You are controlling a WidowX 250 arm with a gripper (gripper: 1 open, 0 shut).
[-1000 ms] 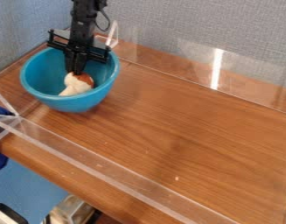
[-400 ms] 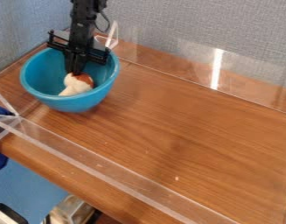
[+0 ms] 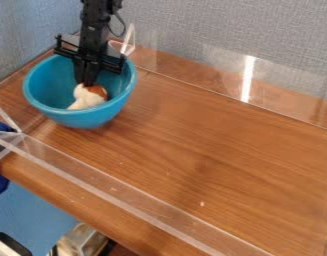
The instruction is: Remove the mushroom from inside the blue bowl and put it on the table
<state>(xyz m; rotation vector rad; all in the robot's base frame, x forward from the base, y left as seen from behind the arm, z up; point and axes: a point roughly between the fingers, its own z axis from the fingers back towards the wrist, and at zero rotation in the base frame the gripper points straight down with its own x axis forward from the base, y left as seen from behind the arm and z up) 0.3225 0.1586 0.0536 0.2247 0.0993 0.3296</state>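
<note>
The end effector (image 3: 91, 82) is reaching steeply down into the blue bowl (image 3: 46, 100), clenching on the mushroom (image 3: 86, 97), seemingly securing it for lifting onto the table (image 3: 219, 150).

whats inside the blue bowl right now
The mushroom lies in the blue bowl, cream stem and orange cap showing. The pincer reaches down onto it, shut. Its tips and the mushroom's upper part are covered, so the grip itself can't be seen.
</note>
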